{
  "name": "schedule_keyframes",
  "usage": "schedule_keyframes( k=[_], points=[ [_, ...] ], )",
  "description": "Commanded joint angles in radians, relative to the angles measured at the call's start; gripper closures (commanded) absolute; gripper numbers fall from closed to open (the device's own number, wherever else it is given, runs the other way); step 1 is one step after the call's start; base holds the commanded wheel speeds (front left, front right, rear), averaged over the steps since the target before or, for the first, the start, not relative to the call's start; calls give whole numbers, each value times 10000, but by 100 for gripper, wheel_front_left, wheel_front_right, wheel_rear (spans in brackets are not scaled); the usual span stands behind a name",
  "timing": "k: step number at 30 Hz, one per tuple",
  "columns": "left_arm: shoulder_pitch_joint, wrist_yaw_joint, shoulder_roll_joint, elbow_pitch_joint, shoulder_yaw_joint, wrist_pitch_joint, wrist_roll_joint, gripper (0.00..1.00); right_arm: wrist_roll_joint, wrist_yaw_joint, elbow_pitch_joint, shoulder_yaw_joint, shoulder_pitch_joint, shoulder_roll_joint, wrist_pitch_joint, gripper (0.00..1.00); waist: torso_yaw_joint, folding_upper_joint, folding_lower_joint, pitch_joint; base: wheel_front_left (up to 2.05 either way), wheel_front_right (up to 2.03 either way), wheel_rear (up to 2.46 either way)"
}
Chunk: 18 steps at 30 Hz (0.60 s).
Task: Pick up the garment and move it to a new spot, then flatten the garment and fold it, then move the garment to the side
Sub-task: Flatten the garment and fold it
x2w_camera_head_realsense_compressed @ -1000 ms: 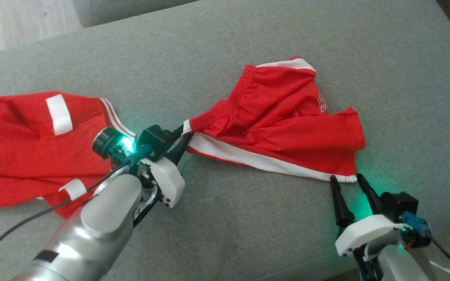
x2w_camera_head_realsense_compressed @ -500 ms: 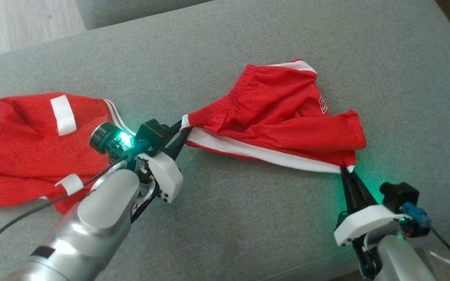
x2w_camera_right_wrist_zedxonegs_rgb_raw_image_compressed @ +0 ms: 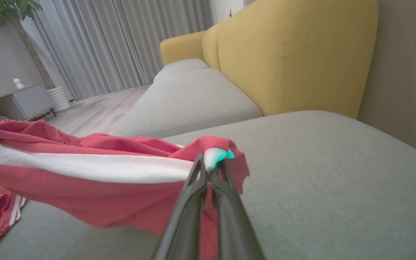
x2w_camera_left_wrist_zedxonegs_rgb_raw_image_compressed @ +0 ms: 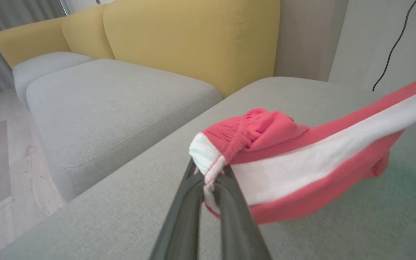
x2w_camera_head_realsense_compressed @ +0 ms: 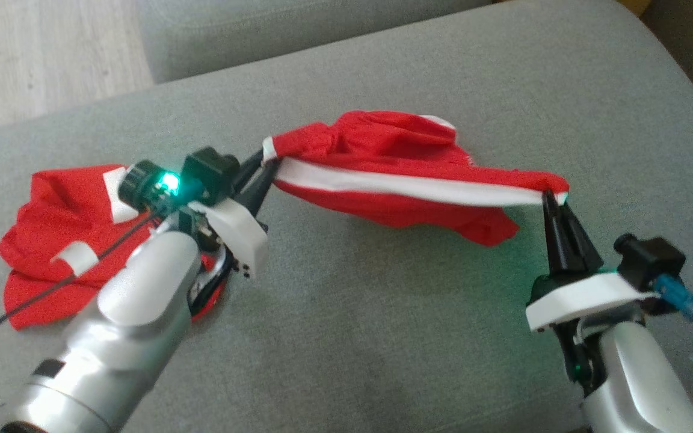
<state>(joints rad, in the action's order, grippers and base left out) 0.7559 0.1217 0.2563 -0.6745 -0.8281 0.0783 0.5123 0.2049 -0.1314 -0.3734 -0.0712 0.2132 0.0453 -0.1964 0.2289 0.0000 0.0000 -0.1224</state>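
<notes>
Pickup looks like the step in hand: the red shorts (x2w_camera_head_realsense_compressed: 394,180) hang stretched between both grippers over the middle of the grey cushion (x2w_camera_head_realsense_compressed: 382,337). Their white side stripe (x2w_camera_head_realsense_compressed: 406,183) is drawn taut along the top and the loose red cloth sags beneath it. Whether the lowest fold brushes the cushion I cannot tell. By that showing the lift is made, while the carry to a new spot, the flattening, the folding and the move aside are all left to do. The left gripper (x2w_camera_head_realsense_compressed: 267,167) has its fingers pressed together on the waistband corner at the left end, with white hem bunched between the tips. The right gripper (x2w_camera_head_realsense_compressed: 554,201), at the near right, is likewise pinched tight on what looks like the leg-hem corner. A second red garment (x2w_camera_head_realsense_compressed: 52,240) lies crumpled at the left of the cushion, apart from the shorts.
</notes>
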Motion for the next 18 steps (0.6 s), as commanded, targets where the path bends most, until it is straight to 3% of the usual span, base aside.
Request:
schedule_keyframes(
  k=[1,10,18],
  points=[
    [742,-121,396,311,550,-84,118,100,-40,7,742,-177,465,60,241,100,-32,0,0,212,0,0,0],
    [1721,-228,341,660,1396,-588,1041,100,220,7,2371,-552,2650,1037,1691,100,22,0,0,960,0,0,0],
    [2453,-1265,-231,1184,2437,46,1611,100,-537,7,2480,-433,4734,1976,1926,100,-271,0,0,1295,0,0,0]
  ],
)
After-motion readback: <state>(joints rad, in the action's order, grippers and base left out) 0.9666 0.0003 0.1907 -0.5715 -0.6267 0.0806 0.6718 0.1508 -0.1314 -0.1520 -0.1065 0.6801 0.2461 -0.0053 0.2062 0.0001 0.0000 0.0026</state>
